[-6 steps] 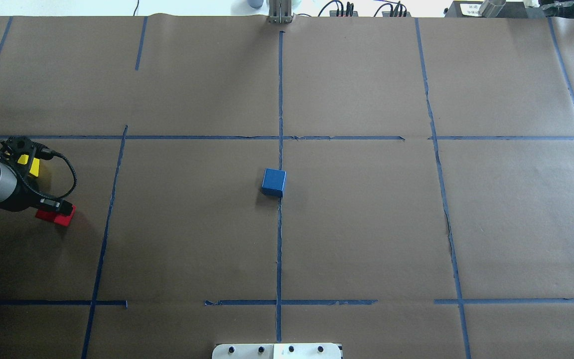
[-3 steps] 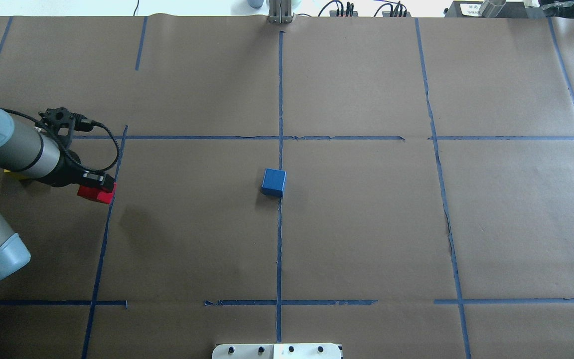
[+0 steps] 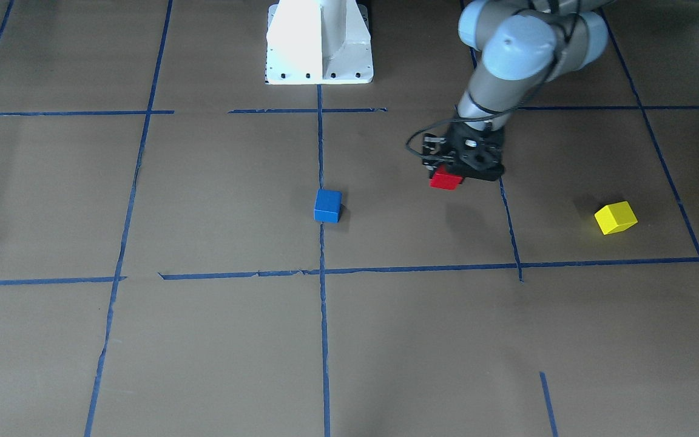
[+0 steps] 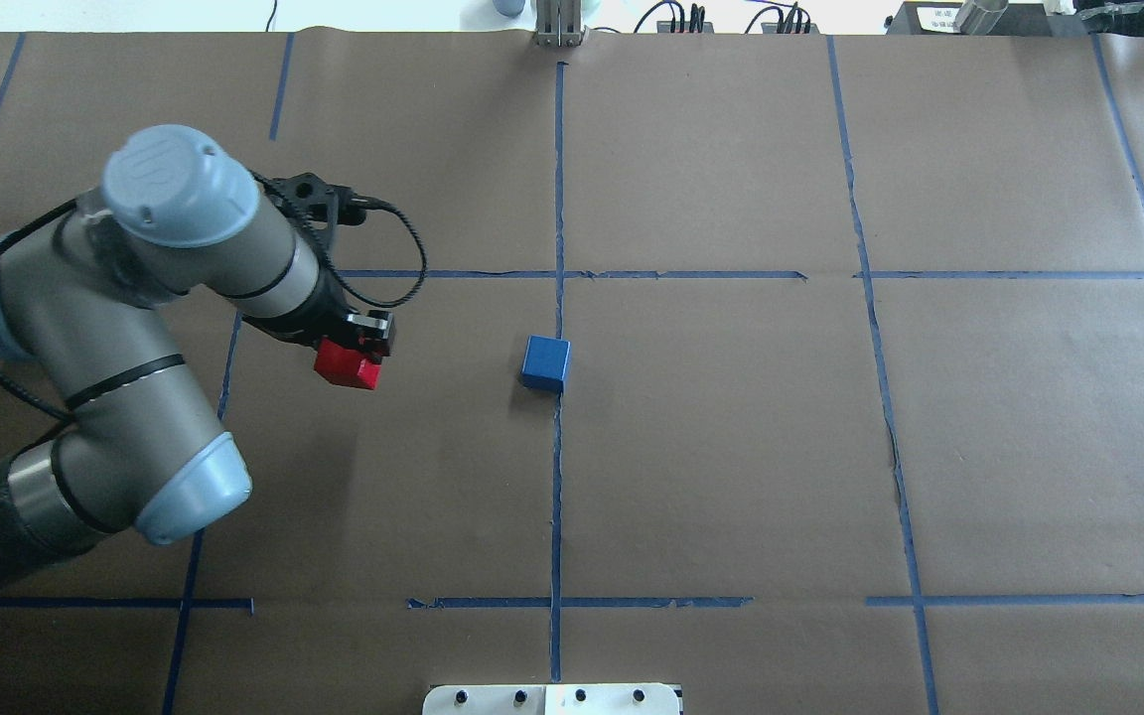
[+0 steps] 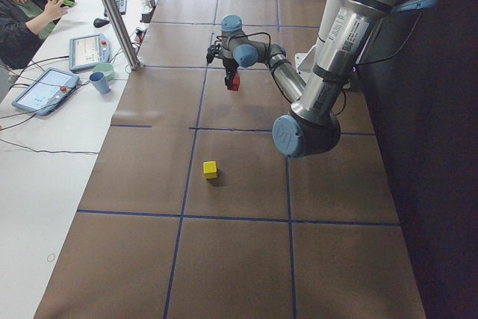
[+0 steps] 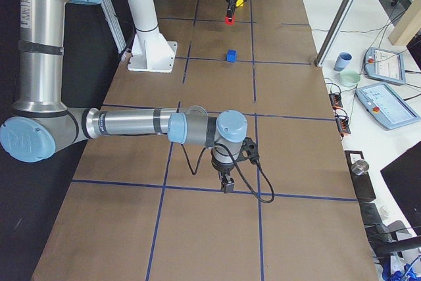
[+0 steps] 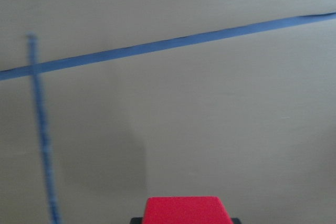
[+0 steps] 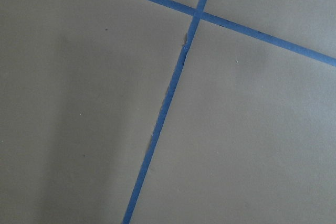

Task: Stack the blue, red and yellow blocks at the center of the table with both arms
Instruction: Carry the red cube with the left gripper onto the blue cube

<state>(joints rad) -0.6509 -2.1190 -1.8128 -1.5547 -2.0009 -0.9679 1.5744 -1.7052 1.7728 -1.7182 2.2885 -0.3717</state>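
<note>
Since half a second ago the left arm has swung in from the table's left edge toward the middle, carrying the red block [image 4: 344, 367] across one of the blue tape lines [image 4: 558, 477] into the central square. Farthest to the robot's left, the yellow block [image 3: 615, 218] lies alone on the brown paper [image 4: 711, 447], turned a little off the tape grid and well apart from everything else; in the overhead view the arm hides it. Next comes the left gripper [image 4: 358, 348], pointing down with its fingers closed onto the red block, which pokes out below the black fingers. The block hangs clear of the paper, and its shadow falls apart from it on the surface. The left wrist camera shows the block's red top at the bottom edge of its view, with blurred paper and tape beyond. Further right, the blue block [image 4: 544, 362] sits flat on the paper at the table's centre, its right edge touching the middle tape line, with a clear gap between it and the red block. The right gripper [image 6: 227, 185] shows only in the side view, pointing down near a tape line, so I cannot tell how far apart its fingers are. Its wrist camera shows only bare paper and a tape crossing [image 8: 198, 13].
</note>
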